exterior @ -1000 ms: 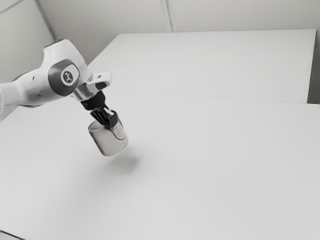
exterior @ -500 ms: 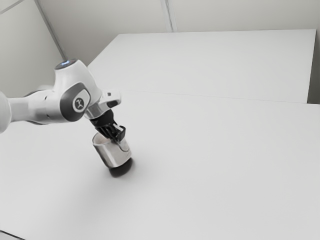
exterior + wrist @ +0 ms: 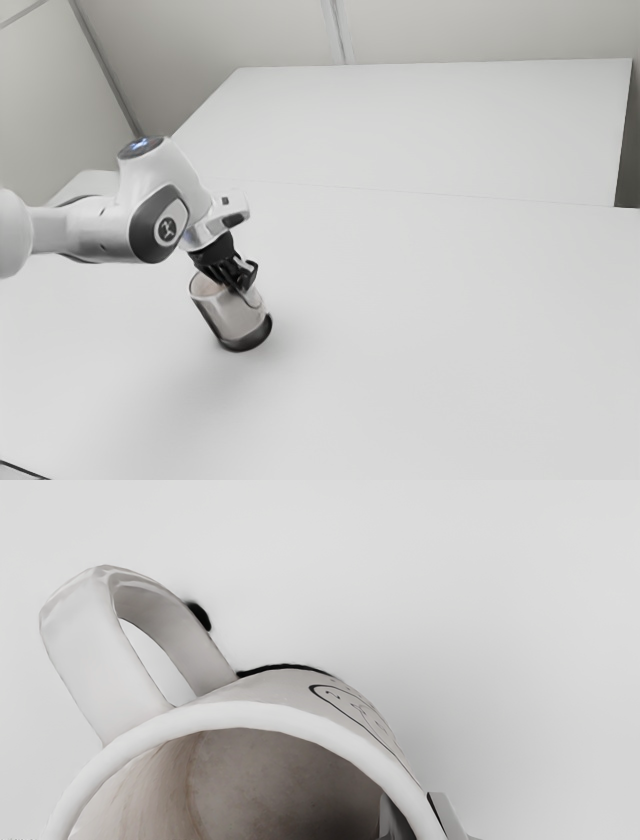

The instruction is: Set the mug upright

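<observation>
In the exterior view my gripper points down at a slant at the mug's rim. The mug, light with its opening facing up, leans a little, its base close to a dark shadow on the table; whether it touches is hard to tell. In the wrist view the mug shows its rim, its handle and a line drawing on its outside. The gripper is shut on the mug's wall, one finger inside the cup and the other outside, on the side away from the handle.
The white table stretches around the mug toward the exterior view's right. Behind it stands another pale surface beyond a thin seam. A dark line crosses the near left corner.
My hand has come down and a little toward the exterior view's right, carrying the mug. The mug is lower, closer to its shadow, and leans less than a second ago.
</observation>
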You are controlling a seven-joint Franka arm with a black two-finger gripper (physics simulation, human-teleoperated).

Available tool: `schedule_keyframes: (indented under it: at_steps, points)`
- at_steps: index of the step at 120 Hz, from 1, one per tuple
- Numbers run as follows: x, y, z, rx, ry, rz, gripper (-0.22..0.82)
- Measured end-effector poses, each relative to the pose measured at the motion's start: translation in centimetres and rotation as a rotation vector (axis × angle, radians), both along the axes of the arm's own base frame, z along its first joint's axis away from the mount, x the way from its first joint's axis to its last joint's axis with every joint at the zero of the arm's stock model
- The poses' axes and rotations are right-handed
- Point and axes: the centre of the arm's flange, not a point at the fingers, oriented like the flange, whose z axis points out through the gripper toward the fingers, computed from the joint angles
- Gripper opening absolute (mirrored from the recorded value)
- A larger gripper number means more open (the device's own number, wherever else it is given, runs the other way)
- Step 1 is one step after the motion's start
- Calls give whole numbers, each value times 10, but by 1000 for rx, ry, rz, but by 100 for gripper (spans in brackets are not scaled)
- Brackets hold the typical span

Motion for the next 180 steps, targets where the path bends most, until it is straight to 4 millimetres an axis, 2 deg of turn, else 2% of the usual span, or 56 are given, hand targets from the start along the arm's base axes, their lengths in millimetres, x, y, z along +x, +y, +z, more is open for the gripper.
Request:
schedule_keyframes:
  at_steps: [68,76,97,111,128,161,180]
  points:
    - [2,-2,-22,-5,38,41,-16]
    - [2,-4,-22,-9,39,40,-7]
    - [1,-10,-17,-13,29,28,27]
    - [0,-15,0,-18,0,18,40]
    - [-1,-17,23,-27,-13,20,49]
    - [21,-17,100,-46,1,15,56]
    - [33,-17,136,-48,29,4,57]
